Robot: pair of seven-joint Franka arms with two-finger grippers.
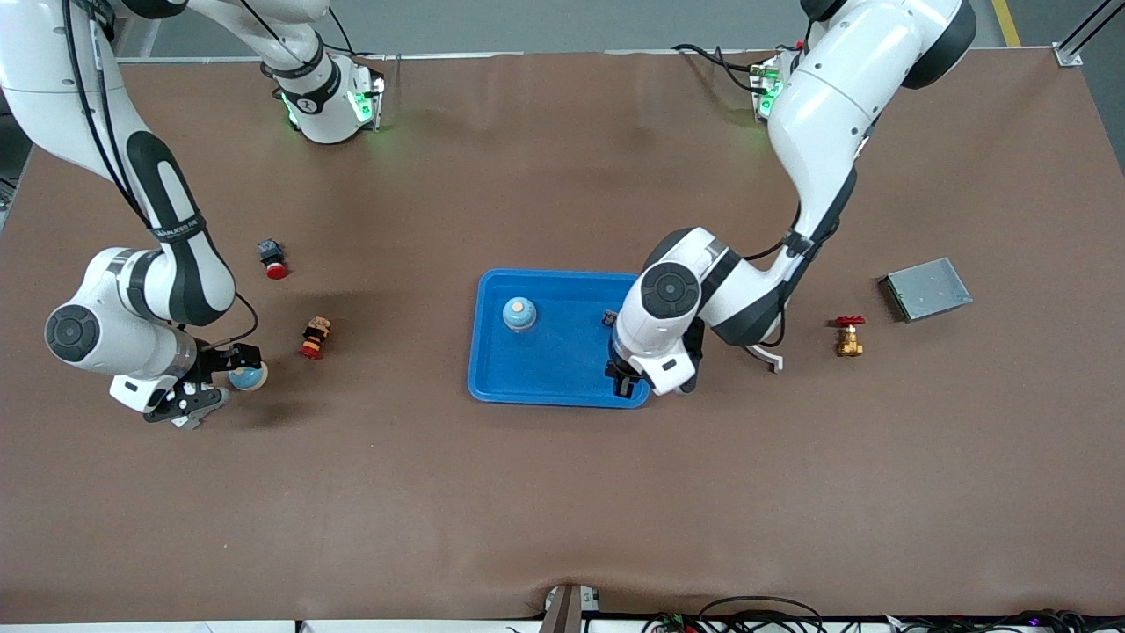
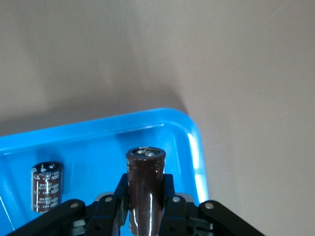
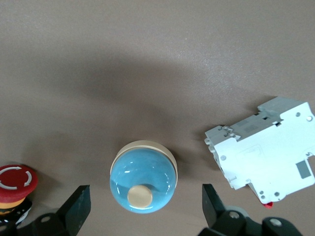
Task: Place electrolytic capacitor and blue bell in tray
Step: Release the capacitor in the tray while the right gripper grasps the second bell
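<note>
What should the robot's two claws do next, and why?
Probably the left gripper should open and drop its capacitor in the tray, since it hangs over the tray floor. The right gripper, jaws open around a blue bell on the table, should then close.

1. Both arms: glossy white shells with black joint bands and round black end caps on the joints.
2. Right arm (image 1: 141, 290): black cable runs along the upper links; small light lettering on a black band.
3. Left arm (image 1: 817, 132): thin black cable along the forearm.
4. Bases: green indicator lights lit on each; black cables at the left arm's base.
5. Left gripper (image 2: 146, 209): black fingers, black housing with silver screws.
6. Right gripper (image 3: 142, 209): black wedge-shaped fingers (image 3: 78, 209), silver screws on the black body.
</note>
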